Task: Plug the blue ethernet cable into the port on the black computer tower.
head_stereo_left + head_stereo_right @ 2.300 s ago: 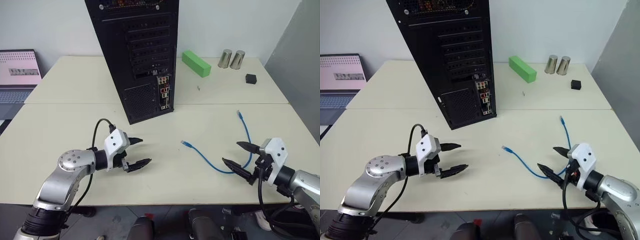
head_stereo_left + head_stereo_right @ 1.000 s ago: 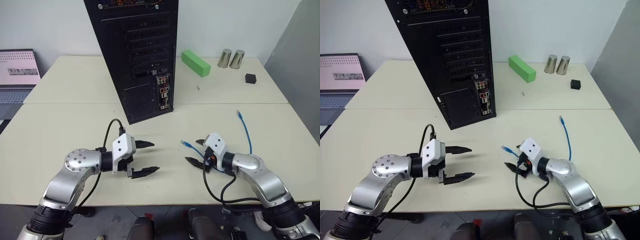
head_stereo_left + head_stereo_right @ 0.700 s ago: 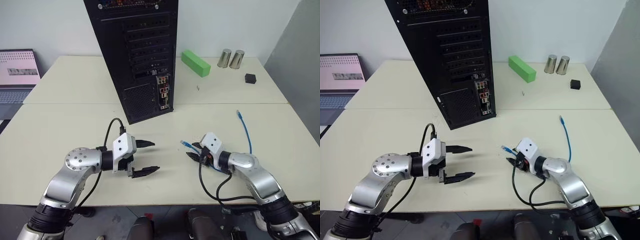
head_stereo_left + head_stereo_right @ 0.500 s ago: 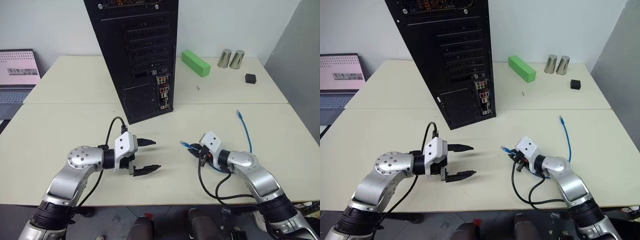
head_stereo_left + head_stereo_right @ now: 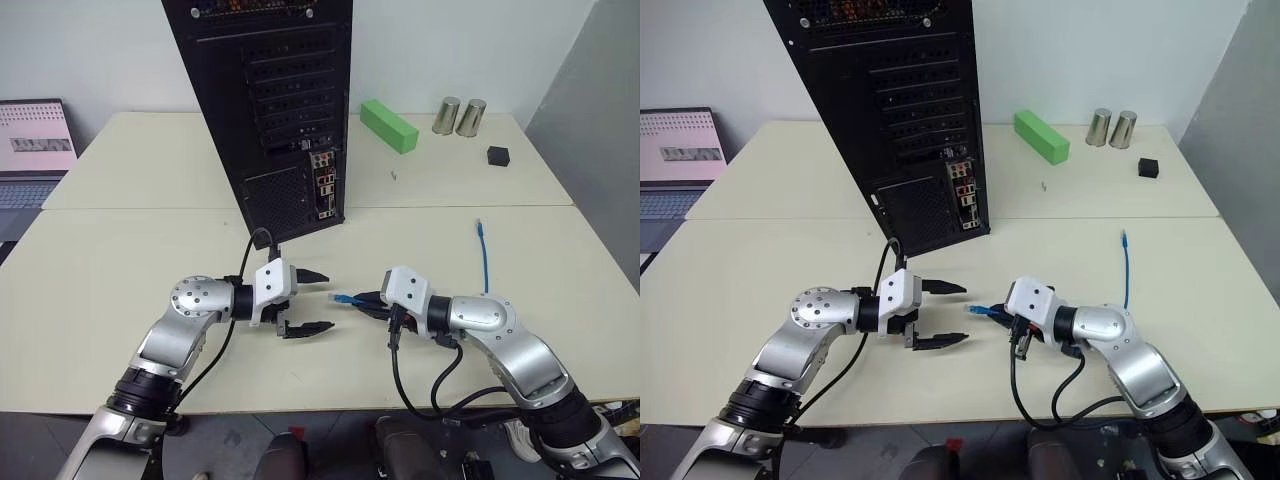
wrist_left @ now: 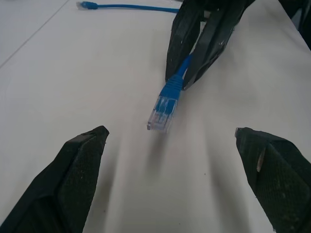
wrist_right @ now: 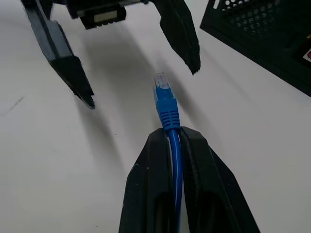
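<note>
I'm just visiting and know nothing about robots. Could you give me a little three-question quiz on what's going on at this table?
1. True or false: the right gripper is shut on the blue cable.
2. What stands nearest the black computer tower? A) green block B) two metal cups C) small black cube
3. Fill in: the left gripper is ____, its fingers facing the cable's plug.

Key: 1 true; 2 A; 3 open.
</note>
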